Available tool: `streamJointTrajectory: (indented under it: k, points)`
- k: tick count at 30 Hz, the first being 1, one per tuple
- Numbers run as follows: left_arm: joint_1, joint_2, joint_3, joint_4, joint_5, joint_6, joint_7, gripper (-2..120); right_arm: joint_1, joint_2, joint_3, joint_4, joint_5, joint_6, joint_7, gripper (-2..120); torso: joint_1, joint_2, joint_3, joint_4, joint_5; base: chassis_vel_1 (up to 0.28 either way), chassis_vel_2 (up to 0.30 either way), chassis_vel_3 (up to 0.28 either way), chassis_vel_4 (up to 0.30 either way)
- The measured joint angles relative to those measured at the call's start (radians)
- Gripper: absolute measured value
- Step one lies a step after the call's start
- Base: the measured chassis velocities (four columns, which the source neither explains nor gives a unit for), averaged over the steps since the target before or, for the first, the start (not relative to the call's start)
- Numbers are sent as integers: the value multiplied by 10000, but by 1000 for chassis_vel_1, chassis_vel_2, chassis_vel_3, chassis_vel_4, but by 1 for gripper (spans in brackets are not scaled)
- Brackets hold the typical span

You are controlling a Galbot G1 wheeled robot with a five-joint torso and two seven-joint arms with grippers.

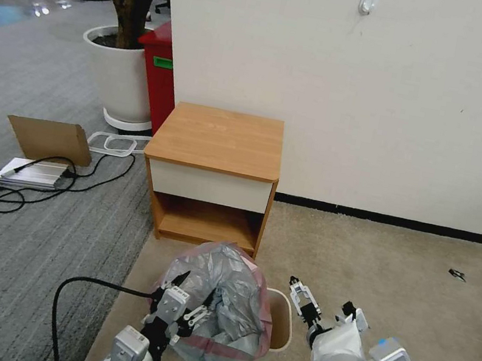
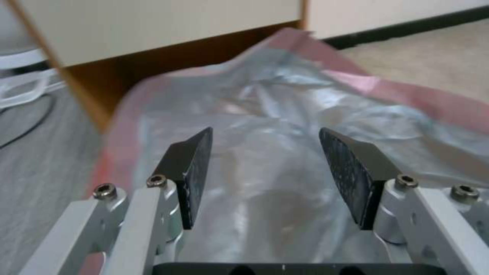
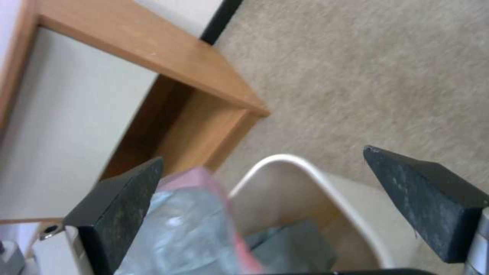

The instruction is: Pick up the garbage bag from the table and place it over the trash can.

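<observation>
Your inventory: garbage bag [image 1: 226,307] draped over the left part of the trash can [image 1: 282,323], just near of the table [image 1: 218,140]; left gripper [image 1: 192,295] over the bag, fingers apart, empty; right gripper [image 1: 320,298] beside the can's right rim, fingers apart.

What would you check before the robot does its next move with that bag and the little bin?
1. Garbage bag off the table: ok.
2. Bag covers the trash can rim all round: not ok, the right-hand part of the rim is bare.
3. Left gripper open, over the bag: ok.
4. Right gripper open, above the bare rim: ok.
5. Bag free of tears: cannot tell.
</observation>
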Motion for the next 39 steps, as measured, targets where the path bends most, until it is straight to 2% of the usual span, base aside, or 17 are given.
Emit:
streamJointTrajectory:
  k: [2, 6, 21, 27, 39]
  points:
    - [4, -52, -77, 17, -3, 72, -310, 57, -20, 21, -24, -225, -317, 30, -109, 100, 0, 0, 0, -1, 1, 0, 0, 0, 0]
    - [10, -112, -197, 71, -10, 100, -496, 59, -25, 101, -84, -371, -539, 42, -211, 100, 0, 0, 0, -1, 0, 0, 0, 0, 0]
    - [-133, -279, -292, 771, -292, 154, -575, 59, 35, 113, -196, -425, -569, 66, -224, 100, 0, 0, 0, -1, 0, 0, 0, 0, 0]
    - [-249, -349, -121, 1086, -577, 209, -993, 59, 30, 131, -181, -464, -614, 75, -222, 100, 0, 0, 0, 0, 0, 0, 0, 0, 0]
    - [-472, -425, 49, 1445, -1065, 439, -1184, 57, -23, 162, -218, -496, -732, 94, -218, 100, 0, 0, 0, 0, 0, 0, 0, 0, 0]
